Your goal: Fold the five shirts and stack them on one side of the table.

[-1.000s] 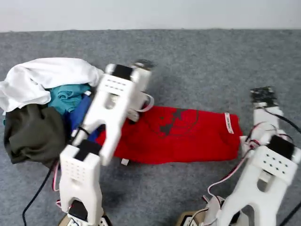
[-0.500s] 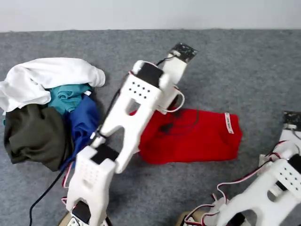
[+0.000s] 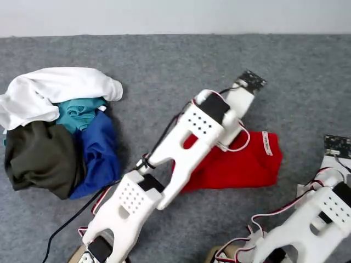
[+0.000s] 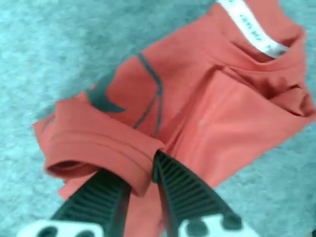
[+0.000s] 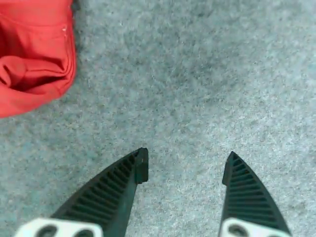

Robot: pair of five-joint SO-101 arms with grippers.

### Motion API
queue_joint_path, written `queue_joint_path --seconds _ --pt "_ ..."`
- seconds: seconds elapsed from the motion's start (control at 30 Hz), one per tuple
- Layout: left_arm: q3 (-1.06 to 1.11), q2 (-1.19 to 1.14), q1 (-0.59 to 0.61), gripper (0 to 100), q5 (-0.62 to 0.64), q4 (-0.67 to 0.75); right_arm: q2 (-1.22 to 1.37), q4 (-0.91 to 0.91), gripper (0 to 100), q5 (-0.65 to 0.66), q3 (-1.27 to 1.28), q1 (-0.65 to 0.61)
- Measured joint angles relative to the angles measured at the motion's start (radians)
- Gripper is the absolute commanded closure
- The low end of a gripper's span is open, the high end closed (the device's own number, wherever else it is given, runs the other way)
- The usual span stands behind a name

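A red shirt (image 3: 249, 161) lies on the grey carpet right of centre, its white neck label (image 3: 266, 143) toward the right. My left arm stretches diagonally over it, and my left gripper (image 4: 143, 173) is shut on the red shirt's folded hem (image 4: 98, 150), holding that edge above the rest of the red shirt (image 4: 222, 108). My right gripper (image 5: 185, 170) stands open over bare carpet at the right edge, just beside the red shirt's (image 5: 34, 54) end. A pile of white (image 3: 55, 90), teal (image 3: 79, 112), blue (image 3: 98, 150) and dark olive (image 3: 38, 156) shirts sits at the left.
Grey carpet (image 3: 164, 66) covers the whole table, with open room at the back and along the front between the arm bases. A pale wall (image 3: 175, 16) runs along the far edge. The left arm's cable (image 3: 71, 222) trails near the front left.
My left arm has swung rightward, dragging the red shirt's left end over onto its right half, so the shirt is now shorter. My right arm drew back toward the right front corner.
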State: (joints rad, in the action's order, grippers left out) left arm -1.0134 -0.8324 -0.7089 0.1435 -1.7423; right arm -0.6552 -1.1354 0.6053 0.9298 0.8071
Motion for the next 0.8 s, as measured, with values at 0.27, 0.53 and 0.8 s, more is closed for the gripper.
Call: queue_joint_path --seconds 0.27,0.53,0.8 --pt "0.0 -0.005 -0.057 99 0.02 0.054 0.0 0.0 74.5 0.0 0.0 0.0" --pt "-0.005 -0.048 -0.083 98 0.063 0.149 0.0 0.0 74.5 0.0 0.0 0.066" --pt "-0.183 -0.164 -0.133 96 0.063 0.17 0.0 0.0 74.5 0.0 0.0 0.081"
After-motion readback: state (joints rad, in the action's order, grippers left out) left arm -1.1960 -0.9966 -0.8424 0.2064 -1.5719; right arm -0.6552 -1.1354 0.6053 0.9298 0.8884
